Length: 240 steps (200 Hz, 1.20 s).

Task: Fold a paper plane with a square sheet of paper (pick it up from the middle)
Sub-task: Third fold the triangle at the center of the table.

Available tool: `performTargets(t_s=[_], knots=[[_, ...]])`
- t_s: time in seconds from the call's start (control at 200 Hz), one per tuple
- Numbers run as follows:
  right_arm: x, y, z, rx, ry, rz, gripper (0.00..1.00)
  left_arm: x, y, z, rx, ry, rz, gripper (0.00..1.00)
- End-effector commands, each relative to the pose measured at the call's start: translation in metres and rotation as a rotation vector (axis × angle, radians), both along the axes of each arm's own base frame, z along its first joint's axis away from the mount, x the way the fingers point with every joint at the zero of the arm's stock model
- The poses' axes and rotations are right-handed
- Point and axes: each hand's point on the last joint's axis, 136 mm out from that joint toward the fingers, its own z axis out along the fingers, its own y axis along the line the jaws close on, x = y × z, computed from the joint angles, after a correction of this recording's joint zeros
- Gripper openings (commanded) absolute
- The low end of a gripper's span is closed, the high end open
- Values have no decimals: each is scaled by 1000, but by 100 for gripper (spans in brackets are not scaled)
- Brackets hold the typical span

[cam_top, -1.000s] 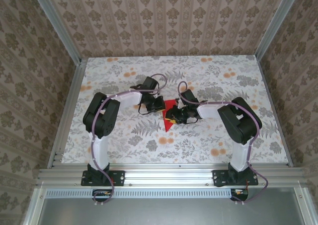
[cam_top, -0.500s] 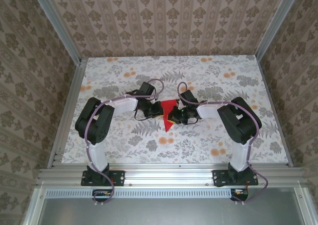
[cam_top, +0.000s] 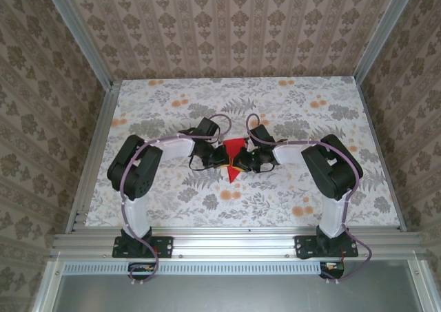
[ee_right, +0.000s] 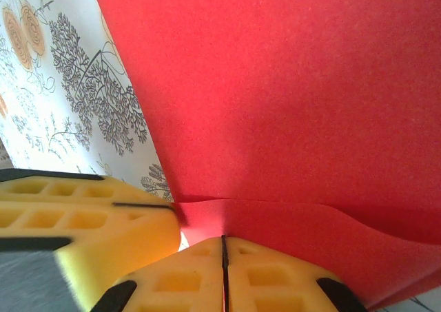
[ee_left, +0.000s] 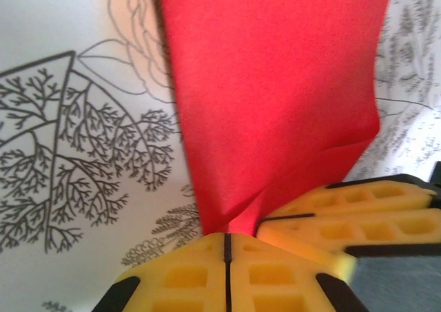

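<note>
The thin bright red sheet of paper (ee_left: 275,85) sits near the middle of the white flowery bench (cam_top: 172,215), between the two arms. The yellow left fingers (ee_left: 179,277) are squeezed tight together and pinch a little fold of it. The yellow right fingers (ee_right: 275,281) are squeezed tight on it too, just beside them. The paper looks very light, thin and floppy. It bends and puckers where it is pinched, so I think it could crease or rip if pulled hard. Holding it near the middle fold seems best. The bench looks flat and smooth. Patterned walls (cam_top: 227,29) and shiny metal rails (cam_top: 227,240) stand all around.
</note>
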Motion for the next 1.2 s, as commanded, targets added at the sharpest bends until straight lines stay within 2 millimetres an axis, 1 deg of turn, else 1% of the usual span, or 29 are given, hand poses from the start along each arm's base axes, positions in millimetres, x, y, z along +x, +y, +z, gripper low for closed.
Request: performTargets(t_s=[0.0, 0.11, 0.27, 0.505, 0.665, 0.815, 0.91, 1.095, 1.195], knots=[[-15, -19, -30, -112, 83, -29, 9, 1, 1, -9, 28, 10, -4, 8], [-14, -18, -27, -105, 75, -30, 9, 1, 3, -14, 45, 13, -2, 8], [-10, -10, -17, -55, 57, -23, 10, 1, 6, -16, 70, 12, -1, 8], [-5, 6, 16, 79, -22, 6, 10, -2, 11, -21, 125, 21, -12, 7], [-12, 10, 28, 130, -36, 30, 11, -4, 11, -25, 143, 26, -18, 7], [-26, 13, 32, 177, -12, 47, 10, -6, 11, -25, 150, 27, -17, 7], [-35, 11, 28, 162, 8, 56, 10, -5, 11, -25, 154, 23, -17, 7], [-42, 13, 21, 156, 25, 75, 11, -6, 9, -26, 152, 23, -15, 7], [-42, 15, 19, 156, 26, 80, 10, -6, 9, -25, 153, 22, -14, 7]])
